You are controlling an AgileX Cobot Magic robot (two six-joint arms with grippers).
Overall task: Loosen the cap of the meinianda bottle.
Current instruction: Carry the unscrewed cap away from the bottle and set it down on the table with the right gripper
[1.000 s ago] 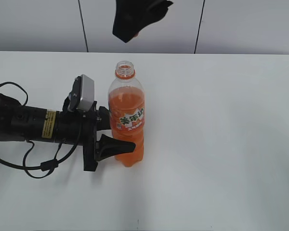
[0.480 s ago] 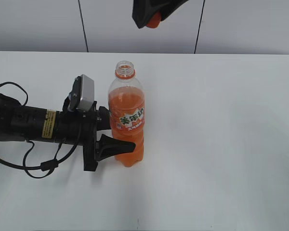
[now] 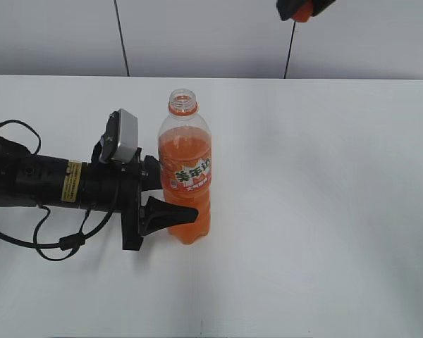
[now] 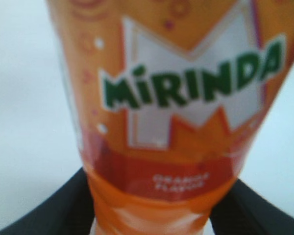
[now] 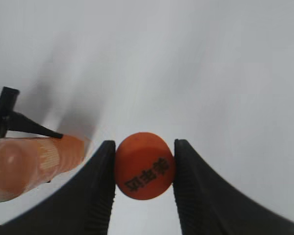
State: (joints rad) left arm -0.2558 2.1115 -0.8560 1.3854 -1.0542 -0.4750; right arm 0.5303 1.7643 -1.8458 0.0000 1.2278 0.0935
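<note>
Cap off, task essentially done.

My right gripper [image 5: 144, 183] pinches the cap [image 5: 144, 172] high above and right of the Mirinda bottle [image 3: 185, 169]; my left gripper [image 3: 158, 201] clamps that open-necked bottle upright on the table [image 3: 324, 211].

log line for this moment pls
cap: off, in right gripper, raised | meinianda bottle: upright, open, clamped by left gripper | table: bottle only
</note>
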